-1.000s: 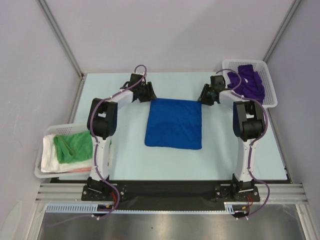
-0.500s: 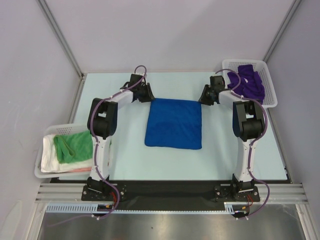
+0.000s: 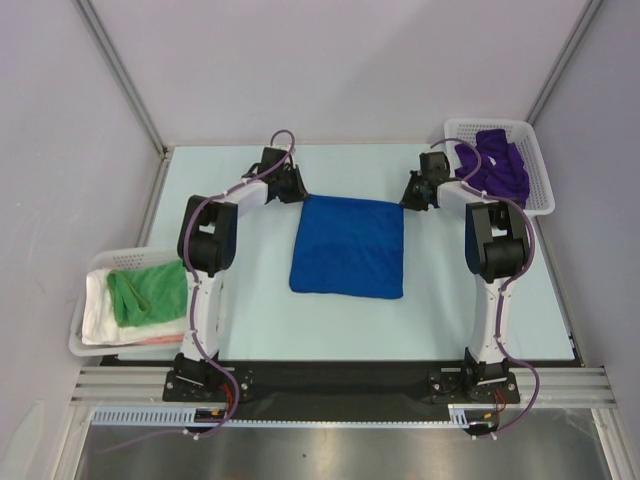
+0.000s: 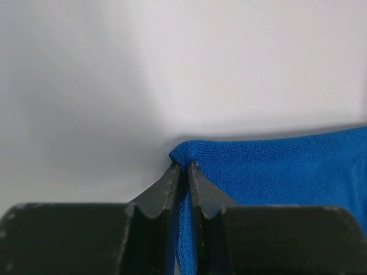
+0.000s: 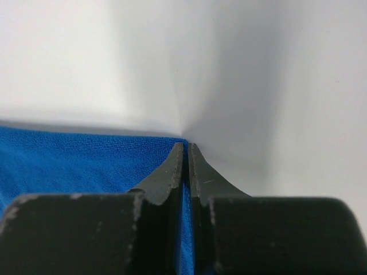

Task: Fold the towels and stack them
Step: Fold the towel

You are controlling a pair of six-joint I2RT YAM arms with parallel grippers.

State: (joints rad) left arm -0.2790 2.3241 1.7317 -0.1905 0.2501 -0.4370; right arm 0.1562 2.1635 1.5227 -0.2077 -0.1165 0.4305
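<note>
- We see the left gripper [image 4: 183, 167] clenched on the far left corner of the blue towel [image 3: 348, 246]; a small peak of cloth [image 4: 182, 153] bulges just ahead of its fingertips, and the rest spreads to its right
- We see the right gripper [image 5: 186, 149] pinching the far right corner of the same towel [image 5: 80, 160], a thin blue strip caught between its fingers; the cloth lies to its left
- Between the two grippers the blue towel rests flat on the table [image 3: 440, 310]
- Just right of the right gripper, a white basket [image 3: 540, 195] holds the purple towel [image 3: 492, 164]
- Well behind the left gripper, near its base, a second basket [image 3: 78, 340] holds the green towel [image 3: 148, 293] on white cloth [image 3: 98, 310]
</note>
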